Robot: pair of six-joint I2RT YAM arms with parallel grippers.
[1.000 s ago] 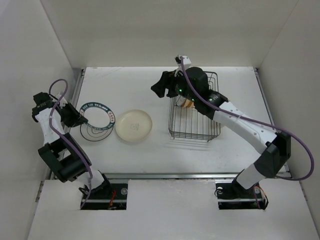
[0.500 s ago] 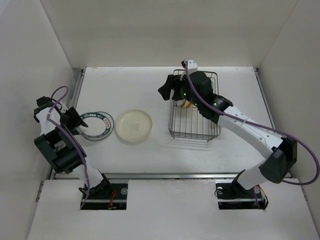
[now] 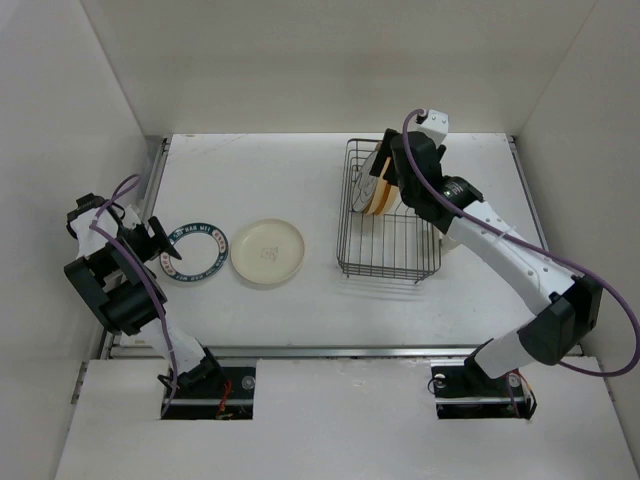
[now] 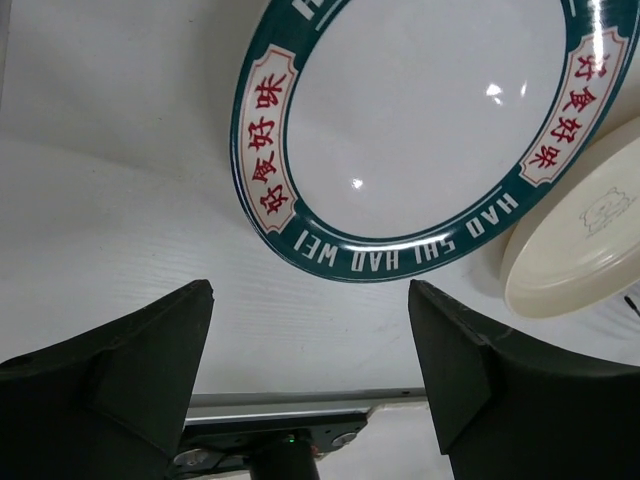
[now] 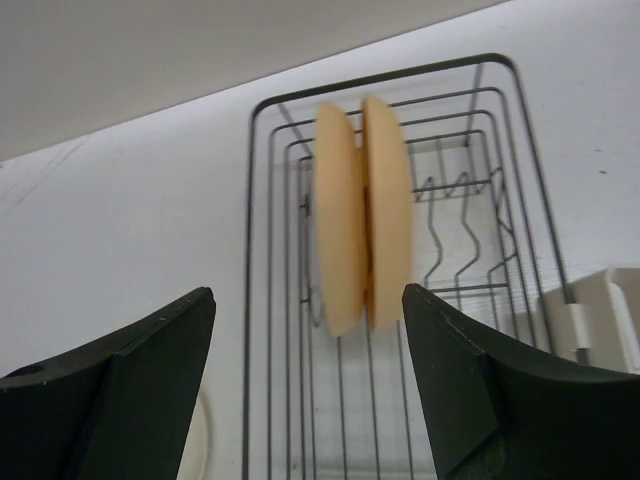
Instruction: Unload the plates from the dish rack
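Observation:
A white plate with a dark green lettered rim (image 3: pixel 197 251) (image 4: pixel 420 130) lies flat on the table at the left. My left gripper (image 3: pixel 165 242) (image 4: pixel 310 370) is open just off its near-left edge, touching nothing. A cream plate (image 3: pixel 268 252) (image 4: pixel 590 240) lies to the right of it. The dark wire dish rack (image 3: pixel 388 271) (image 5: pixel 247 300) holds two yellow-orange plates (image 3: pixel 375 190) (image 5: pixel 365 220) upright, close together. My right gripper (image 3: pixel 383 165) (image 5: pixel 305 390) hovers open above the rack, its fingers either side of the two plates and apart from them.
A white plastic cutlery holder (image 5: pixel 600 310) is clipped to the rack's right side. White walls close in the table on the left, back and right. A metal rail (image 4: pixel 280 400) runs along the table edge right behind my left gripper.
My left gripper has opened and let go of the lettered plate, which now lies flat. My right arm has swung right, from the rack's left side to over the upright plates.

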